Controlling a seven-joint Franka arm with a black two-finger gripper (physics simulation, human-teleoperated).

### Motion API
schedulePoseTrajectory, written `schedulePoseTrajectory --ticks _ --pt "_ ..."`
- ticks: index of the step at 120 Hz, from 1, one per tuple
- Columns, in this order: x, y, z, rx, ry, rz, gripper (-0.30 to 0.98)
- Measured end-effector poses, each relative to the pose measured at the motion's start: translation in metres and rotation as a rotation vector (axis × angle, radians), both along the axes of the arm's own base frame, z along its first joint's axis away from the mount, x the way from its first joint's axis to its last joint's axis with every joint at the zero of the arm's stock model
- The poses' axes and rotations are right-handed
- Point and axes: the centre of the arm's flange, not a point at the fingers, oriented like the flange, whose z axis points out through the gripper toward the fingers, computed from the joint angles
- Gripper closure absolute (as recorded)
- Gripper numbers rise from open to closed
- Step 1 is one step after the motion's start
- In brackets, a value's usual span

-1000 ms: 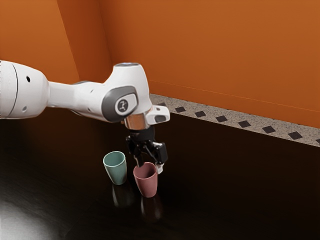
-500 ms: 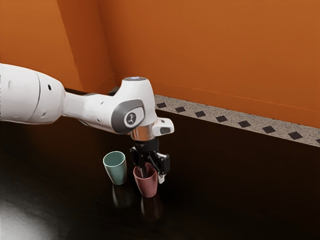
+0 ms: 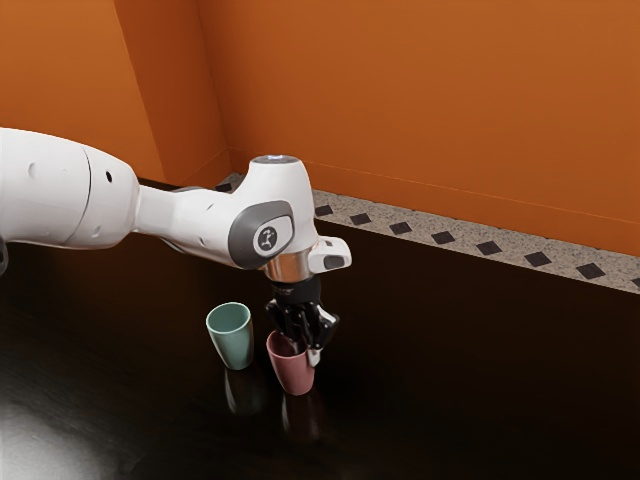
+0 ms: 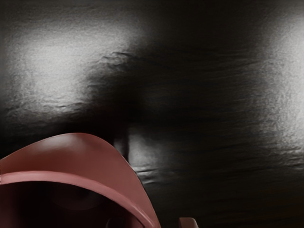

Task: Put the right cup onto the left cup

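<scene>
So I'm watching this from the far end of the link, and I'm using the pink cup (image 3: 295, 373) as my landmark. It's standing upright on the dark, shiny table (image 3: 450, 350), mouth up, and my gripper (image 3: 306, 350) is right down at its rim. The fingers straddle the cup's wall: one reaches into the mouth, while the outer finger (image 4: 188, 223) is outside, on the side toward the exterior view's right. As for the pincer, I'd call it open but partly drawn in. In the wrist view there's a bit of dark gap between that outer finger and the pink cup's wall, so I don't read it as a proper grip.

The green cup (image 3: 232, 340) is upright too, near the pink cup on the exterior view's left, and the two aren't touching. So the pink one is on the table beside the green one, not on it.

My arm (image 3: 170, 215) comes in from the exterior view's left, with the hand above the pink cup. Way back behind the pink cup there's a speckled strip (image 3: 465, 240) with dark diamonds, and an orange wall (image 3: 420, 90) beyond that.
</scene>
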Motion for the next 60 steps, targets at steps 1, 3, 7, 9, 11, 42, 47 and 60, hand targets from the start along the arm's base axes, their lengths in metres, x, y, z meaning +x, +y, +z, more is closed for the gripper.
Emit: schedulePoseTrajectory --ticks 1,3,7,9,11,42,47,60 --pt "0.000 0.000 0.000 0.000 0.000 0.000 0.64" --pt "0.000 0.000 0.000 0.000 0.000 0.000 0.65" --pt "0.000 0.000 0.000 0.001 0.000 0.000 0.67" --pt "0.000 0.000 0.000 0.001 0.001 0.001 0.68" --pt "0.000 0.000 0.000 0.001 0.001 0.001 0.69" --pt "-0.001 -0.005 0.002 0.012 -0.008 -0.010 0.78" --pt "-0.001 -0.005 0.004 0.015 -0.012 -0.013 0.78" --pt "-0.002 -0.005 0.013 0.029 -0.026 -0.023 0.78"
